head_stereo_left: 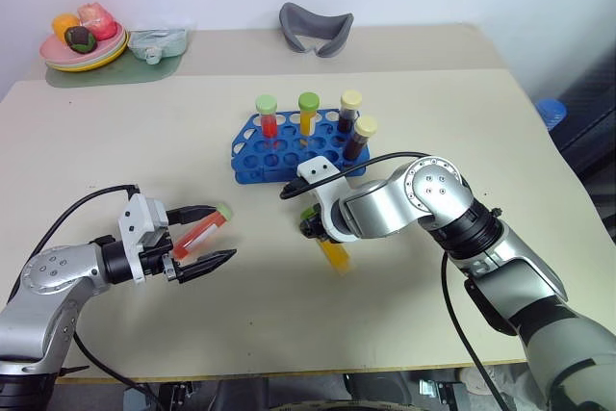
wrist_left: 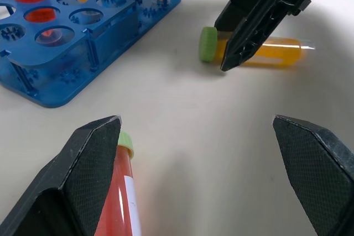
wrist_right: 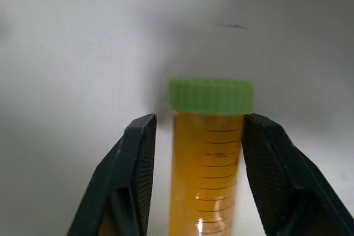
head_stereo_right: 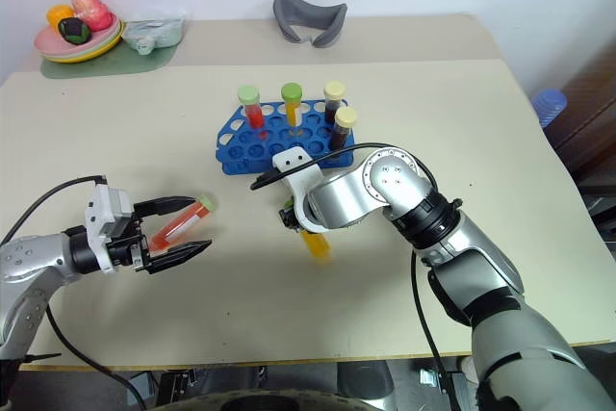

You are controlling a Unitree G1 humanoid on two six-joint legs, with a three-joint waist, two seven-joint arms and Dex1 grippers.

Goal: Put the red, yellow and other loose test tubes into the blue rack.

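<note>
Loose yellow tube (head_stereo_left: 337,257), green cap: lying flat on the table (head_stereo_left: 144,141), just in front of the blue rack (head_stereo_left: 255,168) and apart from it. Bracketed by the right gripper (wrist_right: 196,122), angled steeply downward. Fingers partly drawn in around the tube just below the cap; one finger against the tube wall, a narrow gap visible at the other. Not lifted.

Loose red tube (head_stereo_left: 202,233), green cap: lying flat on the table nearer the robot's left, well apart from the rack. Located between the fingers of the left gripper (head_stereo_left: 223,232), close beside one finger. Fingers spread wide, nothing gripped.

Blue rack: standing near the table centre. Loaded with four upright tubes: one red tube with green cap (head_stereo_left: 268,117), one yellow tube with green cap (head_stereo_left: 308,115), two dark tubes with cream caps (head_stereo_left: 350,113) (head_stereo_left: 364,137). Remaining holes vacant.

At the far left corner: plate (head_stereo_left: 58,57) of toy food. At the far edge: grey curved object (head_stereo_left: 316,28).
</note>
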